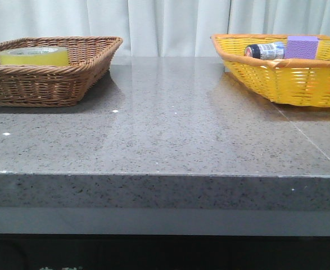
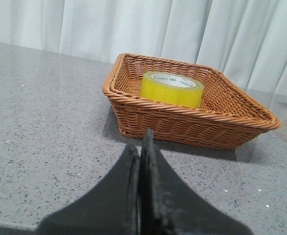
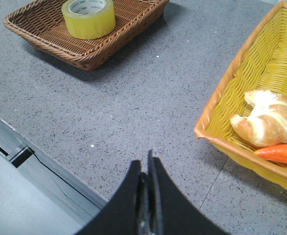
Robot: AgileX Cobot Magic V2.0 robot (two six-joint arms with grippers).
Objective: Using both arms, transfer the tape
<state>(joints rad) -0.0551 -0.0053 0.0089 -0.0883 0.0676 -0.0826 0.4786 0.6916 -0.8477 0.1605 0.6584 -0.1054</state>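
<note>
Yellow tape (image 1: 34,55) lies flat in brown wicker basket (image 1: 69,84); left gripper (image 2: 142,147) and right gripper (image 3: 148,169) (both fully closed, empty) hover above the table.

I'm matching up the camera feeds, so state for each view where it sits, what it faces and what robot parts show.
Front view: low at the table edge, facing forward at the brown wicker basket and yellow basket; no robot parts show.
Left wrist view: on the left arm, facing the tape in the brown basket; closed left pincer shows.
Right wrist view: on the right arm, looking down between both baskets; closed right pincer shows.
All three share the tape.
</note>
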